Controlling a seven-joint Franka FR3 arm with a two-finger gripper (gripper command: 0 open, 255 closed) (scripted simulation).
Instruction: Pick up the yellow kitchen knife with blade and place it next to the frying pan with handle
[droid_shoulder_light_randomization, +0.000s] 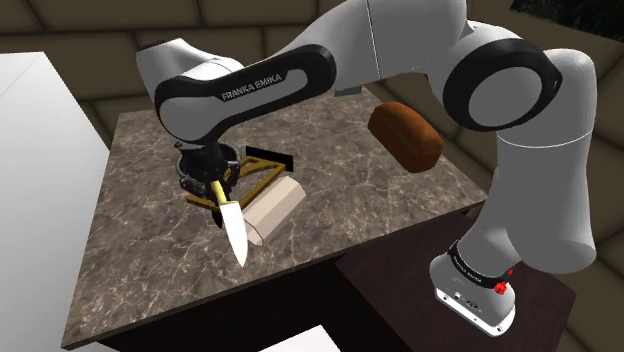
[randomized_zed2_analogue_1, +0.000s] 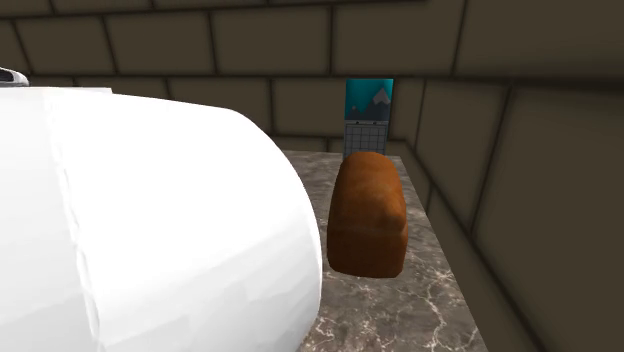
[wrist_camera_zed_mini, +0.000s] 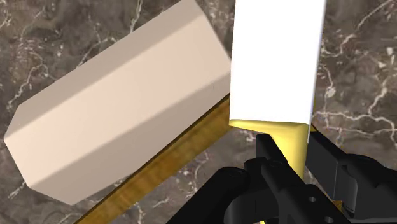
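Between the fingers of the gripper (wrist_camera_zed_mini: 298, 156) sits the knife (wrist_camera_zed_mini: 277, 60), clasped by its yellow handle, white blade reaching out just beside the beige block (wrist_camera_zed_mini: 121, 114) over the marbled table (droid_shoulder_light_randomization: 130, 260). Well beyond the block lies a brown loaf (droid_shoulder_light_randomization: 405, 135).

Marbled table (droid_shoulder_light_randomization: 380, 205) bears loaf (droid_shoulder_light_randomization: 405, 135), beige block (droid_shoulder_light_randomization: 275, 208), golden frame (droid_shoulder_light_randomization: 255, 178).

Brown loaf (randomized_zed2_analogue_1: 367, 215) on marbled counter (randomized_zed2_analogue_1: 445, 305) beside arm (randomized_zed2_analogue_1: 150, 230)
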